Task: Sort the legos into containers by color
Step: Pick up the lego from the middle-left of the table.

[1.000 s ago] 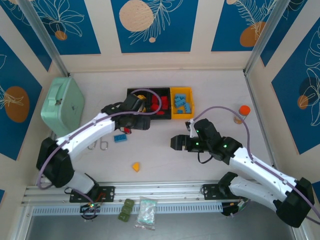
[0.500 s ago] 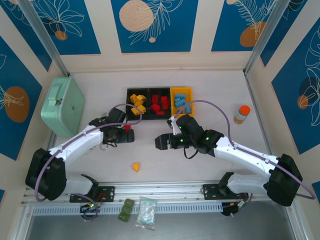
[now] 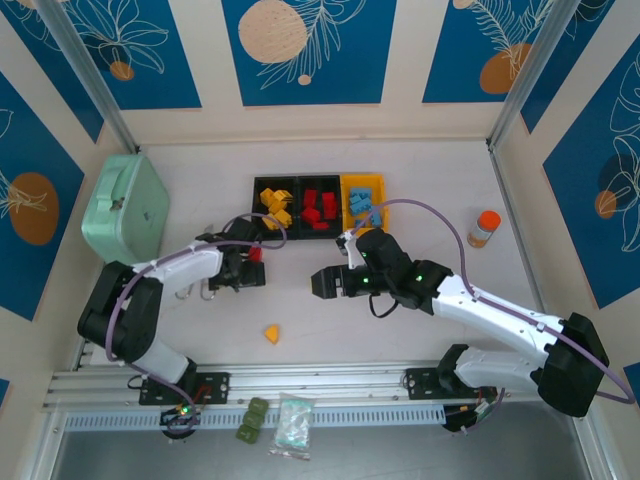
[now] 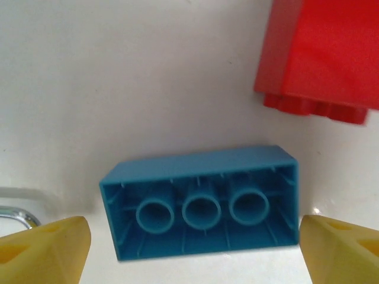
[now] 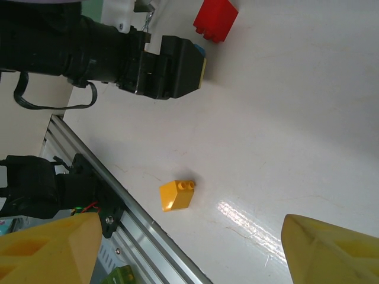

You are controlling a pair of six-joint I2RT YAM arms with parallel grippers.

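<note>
Left wrist view tells me what matters: a blue lego (image 4: 200, 201) lies upside down on the desk (image 4: 118, 71), its hollow underside and three tubes facing up, squarely between the yellow fingertips (image 4: 44, 248) of the left hand (image 4: 192, 248). That hand stands wide and holds nothing, with one finger off each short end of the brick and a sliver of bare desk on either side. The brick's long axis runs straight from one fingertip to the other, so I'd judge that closing would take it end to end, the widest way, and the fit looks snug. A red lego (image 4: 317, 56) sits just past the blue one's far right corner, near but apart, and I'd expect it to get nudged if the hand drifts that way. Seen from above, the containers (image 3: 300, 180) lie beyond this hand and off to its right. The yellow-orange container (image 3: 363, 179) at the right end already holds blue bricks, so that looks like where this one belongs. The right hand (image 5: 189, 248) is also wide and empty, hovering over open desk, and a yellow lego (image 5: 176, 194) lies alone toward the near edge, roughly between the two hands.
</note>
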